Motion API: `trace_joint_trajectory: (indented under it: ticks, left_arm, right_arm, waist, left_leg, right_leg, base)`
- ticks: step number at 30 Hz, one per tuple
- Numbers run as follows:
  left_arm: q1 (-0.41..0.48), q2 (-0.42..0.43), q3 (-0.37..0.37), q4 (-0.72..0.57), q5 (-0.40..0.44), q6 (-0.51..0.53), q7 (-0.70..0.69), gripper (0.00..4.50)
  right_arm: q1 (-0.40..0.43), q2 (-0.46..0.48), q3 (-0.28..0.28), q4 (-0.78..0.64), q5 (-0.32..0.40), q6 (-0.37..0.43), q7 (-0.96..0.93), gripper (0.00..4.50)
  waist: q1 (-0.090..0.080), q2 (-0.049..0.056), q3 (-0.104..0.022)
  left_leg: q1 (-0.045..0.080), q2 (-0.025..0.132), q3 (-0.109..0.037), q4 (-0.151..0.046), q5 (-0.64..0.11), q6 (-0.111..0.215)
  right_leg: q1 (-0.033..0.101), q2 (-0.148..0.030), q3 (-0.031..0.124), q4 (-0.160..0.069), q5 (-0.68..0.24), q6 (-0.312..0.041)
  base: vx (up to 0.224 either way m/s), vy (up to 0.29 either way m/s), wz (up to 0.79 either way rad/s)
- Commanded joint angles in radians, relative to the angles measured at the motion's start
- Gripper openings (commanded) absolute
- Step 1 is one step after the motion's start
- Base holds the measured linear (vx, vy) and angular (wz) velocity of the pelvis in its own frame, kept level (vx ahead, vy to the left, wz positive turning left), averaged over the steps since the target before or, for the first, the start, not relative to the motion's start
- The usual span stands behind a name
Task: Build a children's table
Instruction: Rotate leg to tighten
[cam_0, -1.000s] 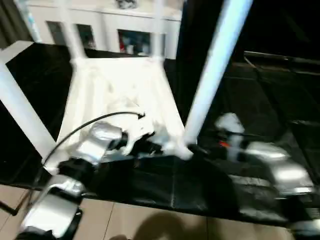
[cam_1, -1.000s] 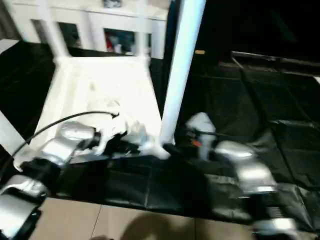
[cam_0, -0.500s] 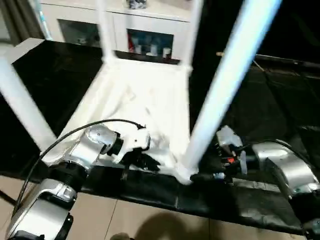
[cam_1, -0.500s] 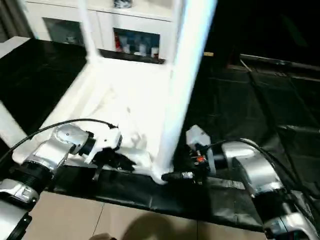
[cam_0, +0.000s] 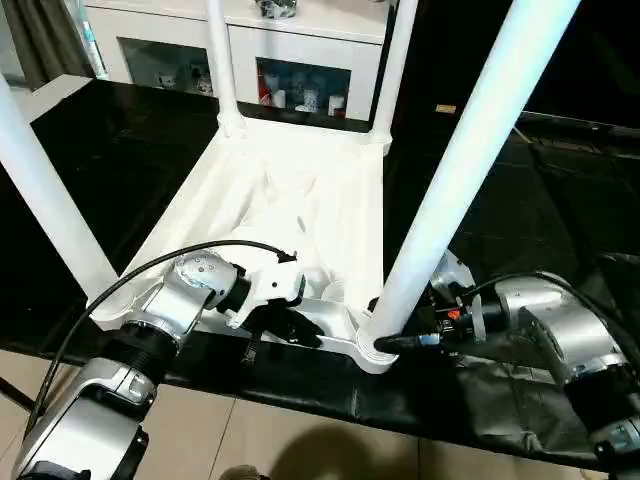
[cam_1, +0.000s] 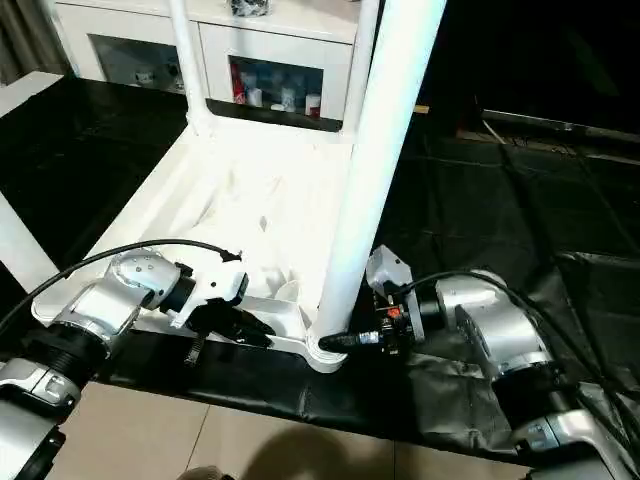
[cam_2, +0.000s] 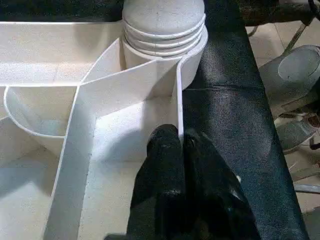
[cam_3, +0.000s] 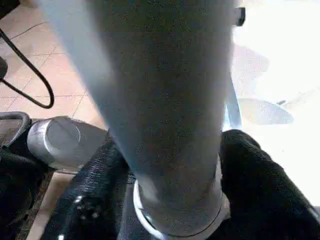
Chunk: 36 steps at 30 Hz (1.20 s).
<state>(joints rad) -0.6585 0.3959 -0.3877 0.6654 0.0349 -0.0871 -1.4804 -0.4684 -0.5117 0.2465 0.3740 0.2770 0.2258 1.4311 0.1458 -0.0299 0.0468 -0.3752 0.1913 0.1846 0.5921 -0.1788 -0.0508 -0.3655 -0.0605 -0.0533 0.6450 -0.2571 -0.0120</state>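
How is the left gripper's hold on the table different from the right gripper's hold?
The left gripper is pinched shut on the thin rim wall of the table top; the right gripper is partly open, its fingers on both sides of the near leg. The left one takes a flat wall, the right one a round tube. Both are at the table's near edge.

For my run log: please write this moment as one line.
table top: upside down, four legs standing | left hand: shut on near rim | right hand: fingers around near-right leg base

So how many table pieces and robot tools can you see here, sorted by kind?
Table tops: 1
Legs standing in the corners: 4
Robot tools: 2, left tool, right tool
Total: 7
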Motion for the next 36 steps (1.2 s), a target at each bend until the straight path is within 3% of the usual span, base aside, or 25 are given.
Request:
trace_joint_trajectory:
  ticks: [1, 5, 11, 12, 14, 18, 19, 20, 21, 23, 25, 29, 30, 31, 33, 36]
  left_arm:
    - [0.012, -0.01, -0.041, 0.009, 0.025, -0.01, -0.022, 0.0]
    - [0.01, -0.017, -0.028, 0.017, 0.018, -0.002, 0.0, 0.0]
    - [0.007, -0.029, -0.011, 0.028, 0.011, 0.021, 0.03, 0.0]
    - [0.004, -0.037, -0.001, 0.03, 0.005, 0.047, 0.05, 0.0]
    - [-0.001, -0.048, 0.014, 0.031, 0.002, 0.088, 0.085, 0.0]
    - [-0.008, -0.073, 0.041, 0.035, -0.004, 0.146, 0.154, 0.0]
    - [-0.013, -0.099, 0.063, 0.032, -0.005, 0.2, 0.219, 0.0]
    - [-0.014, -0.101, 0.064, 0.032, -0.005, 0.203, 0.223, 0.0]
    - [-0.02, -0.132, 0.082, 0.027, -0.006, 0.253, 0.292, 0.0]
    - [-0.024, -0.149, 0.089, 0.022, -0.004, 0.275, 0.329, 0.0]
    - [-0.037, -0.203, 0.119, 0.014, -0.007, 0.336, 0.434, 0.0]
    - [-0.057, -0.264, 0.15, 0.023, -0.008, 0.362, 0.557, 0.0]
    - [-0.059, -0.277, 0.157, 0.022, -0.008, 0.368, 0.577, 0.0]
    - [-0.061, -0.292, 0.16, 0.024, -0.005, 0.363, 0.598, 0.0]
    - [-0.062, -0.315, 0.163, 0.019, -0.001, 0.366, 0.625, 0.0]
    - [-0.056, -0.307, 0.157, 0.01, 0.005, 0.369, 0.621, 0.0]
  right_arm:
    - [-0.013, -0.006, 0.002, 0.008, -0.001, -0.013, 0.017, 2.53]
    - [-0.007, -0.001, 0.003, 0.003, 0.004, -0.008, 0.023, 2.16]
    - [0.018, 0.023, -0.008, -0.037, 0.025, 0.027, -0.003, 2.02]
    - [0.032, 0.037, -0.014, -0.06, 0.031, 0.046, -0.032, 2.02]
    - [0.054, 0.057, -0.02, -0.086, 0.026, 0.059, -0.092, 2.01]
    - [0.079, 0.103, -0.037, -0.108, -0.004, 0.076, -0.23, 1.99]
    - [0.089, 0.152, -0.051, -0.113, -0.029, 0.099, -0.345, 1.98]
    - [0.089, 0.156, -0.053, -0.113, -0.03, 0.101, -0.352, 1.97]
    - [0.089, 0.217, -0.074, -0.114, -0.047, 0.133, -0.467, 1.96]
    - [0.085, 0.248, -0.079, -0.109, -0.064, 0.142, -0.525, 1.96]
    - [0.06, 0.322, -0.082, -0.082, -0.11, 0.162, -0.672, 1.95]
    - [0.012, 0.398, -0.092, -0.03, -0.147, 0.18, -0.821, 1.92]
    - [0.002, 0.415, -0.095, -0.021, -0.155, 0.183, -0.853, 1.92]
    - [-0.011, 0.435, -0.1, -0.011, -0.158, 0.196, -0.884, 1.92]
    - [-0.027, 0.467, -0.101, -0.006, -0.176, 0.183, -0.919, 1.92]
    - [-0.026, 0.483, -0.123, -0.014, -0.166, 0.169, -0.932, 2.61]
  waist:
    - [-0.007, -0.008, -0.061]
    - [-0.008, -0.008, -0.06]
    - [-0.008, -0.007, -0.06]
    - [-0.009, -0.002, -0.059]
    - [-0.008, -0.004, -0.057]
    - [-0.017, -0.004, -0.051]
    - [-0.02, -0.001, -0.049]
    - [-0.027, -0.003, -0.046]
    - [-0.039, -0.004, -0.044]
    - [-0.052, -0.006, -0.045]
    - [-0.062, -0.005, -0.045]
    - [-0.074, -0.006, -0.048]
    - [-0.073, -0.006, -0.051]
    - [-0.076, -0.014, -0.051]
    - [-0.079, -0.007, -0.053]
    - [-0.078, -0.006, -0.056]
  left_leg:
    - [0.018, 0.055, -0.015, -0.058, -0.084, 0.074]
    - [0.019, 0.055, -0.015, -0.058, -0.092, 0.071]
    - [0.018, 0.055, -0.016, -0.058, -0.089, 0.069]
    - [0.02, 0.055, -0.016, -0.06, -0.099, 0.065]
    - [0.021, 0.056, -0.017, -0.062, -0.115, 0.055]
    - [0.026, 0.054, -0.02, -0.072, -0.185, 0.011]
    - [0.026, 0.055, -0.022, -0.075, -0.195, 0.003]
    - [0.025, 0.054, -0.023, -0.079, -0.216, -0.011]
    - [0.024, 0.053, -0.026, -0.083, -0.232, -0.027]
    - [0.019, 0.05, -0.03, -0.085, -0.238, -0.037]
    - [0.021, 0.049, -0.029, -0.085, -0.241, -0.039]
    - [0.021, 0.043, -0.025, -0.078, -0.204, -0.025]
    - [0.019, 0.043, -0.024, -0.076, -0.175, -0.013]
    - [0.017, 0.043, -0.022, -0.075, -0.157, -0.006]
    - [0.016, 0.042, -0.022, -0.074, -0.122, 0.006]
    - [0.016, 0.041, -0.02, -0.071, -0.087, 0.037]
  right_leg:
    - [0.035, -0.092, 0.047, -0.067, 0.085, -0.245]
    - [0.034, -0.092, 0.047, -0.07, 0.068, -0.242]
    - [0.035, -0.092, 0.047, -0.069, 0.077, -0.245]
    - [0.034, -0.092, 0.047, -0.071, 0.065, -0.243]
    - [0.033, -0.093, 0.048, -0.073, 0.04, -0.24]
    - [0.029, -0.097, 0.051, -0.092, -0.115, -0.216]
    - [0.029, -0.099, 0.051, -0.094, -0.139, -0.212]
    - [0.027, -0.097, 0.051, -0.097, -0.182, -0.203]
    - [0.026, -0.098, 0.051, -0.1, -0.23, -0.192]
    - [0.029, -0.1, 0.05, -0.105, -0.28, -0.171]
    - [0.023, -0.097, 0.052, -0.108, -0.28, -0.168]
    - [0.023, -0.093, 0.056, -0.107, -0.219, -0.179]
    - [0.027, -0.092, 0.057, -0.104, -0.169, -0.18]
    - [0.028, -0.09, 0.056, -0.101, -0.135, -0.183]
    - [0.03, -0.087, 0.054, -0.093, -0.055, -0.198]
    - [0.036, -0.087, 0.054, -0.087, 0.037, -0.209]
  base:
    - [0.0, 0.0, 0.0]
    - [0.0, 0.0, 0.0]
    - [0.0, 0.0, 0.0]
    - [0.0, 0.0, 0.0]
    - [0.0, 0.0, 0.0]
    - [0.0, 0.0, 0.0]
    - [0.0, 0.0, 0.0]
    - [0.0, 0.0, 0.0]
    - [0.0, 0.0, 0.0]
    - [0.0, 0.0, 0.0]
    - [0.0, 0.0, 0.0]
    - [0.0, 0.0, 0.0]
    - [0.0, 0.0, 0.0]
    - [0.0, 0.0, 0.0]
    - [0.0, 0.0, 0.0]
    - [0.0, 0.0, 0.0]
